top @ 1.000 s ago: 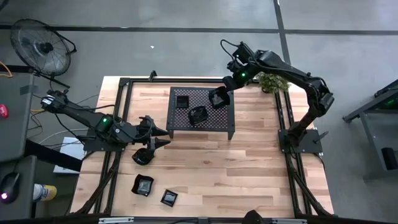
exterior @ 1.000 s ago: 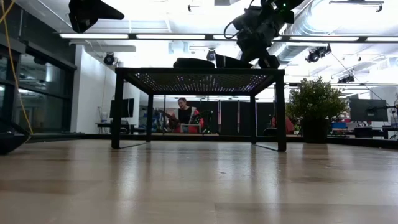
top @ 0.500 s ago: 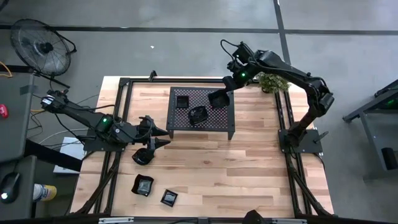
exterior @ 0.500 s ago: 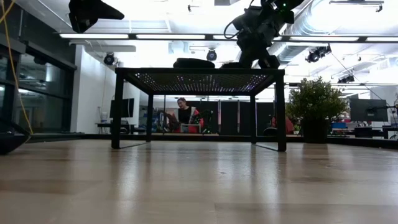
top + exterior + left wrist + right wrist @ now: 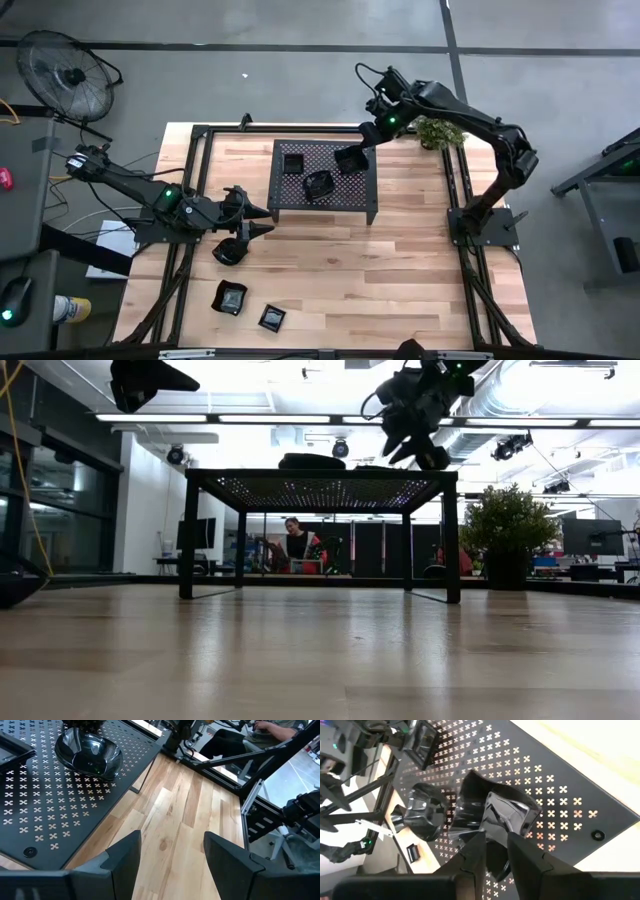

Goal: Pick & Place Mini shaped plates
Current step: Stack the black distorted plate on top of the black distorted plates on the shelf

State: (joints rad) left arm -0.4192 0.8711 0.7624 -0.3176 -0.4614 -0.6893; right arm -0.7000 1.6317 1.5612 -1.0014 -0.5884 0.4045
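Note:
My right gripper (image 5: 356, 150) (image 5: 495, 862) hangs over the far right part of the black mesh rack (image 5: 362, 195), part open, having let go of a glossy black mini plate (image 5: 495, 815) (image 5: 350, 159). Two more plates rest on the rack top: a square one (image 5: 293, 163) and a rounded one (image 5: 319, 184) (image 5: 89, 755). Three plates lie on the wood table near its left near corner (image 5: 230, 252), (image 5: 232, 297), (image 5: 271, 318). My left gripper (image 5: 256, 215) (image 5: 170, 865) is open, above the table just left of the rack. My right gripper has let go of the plate, its two fingers (image 5: 476, 851) just above it, coming from above and slanting from the table's far right. The plate lies on the rack top.
A potted plant (image 5: 438, 131) stands at the table's far right corner. A dark frame (image 5: 200, 135) runs round the table's edges. Bare wood (image 5: 380, 270) lies on the near side of the rack. A person (image 5: 296, 543) sits in the room beyond.
In the low view my right gripper has risen a little above the rack. The plate that showed tilted under it now lies low on the rack top. My left arm has kept still.

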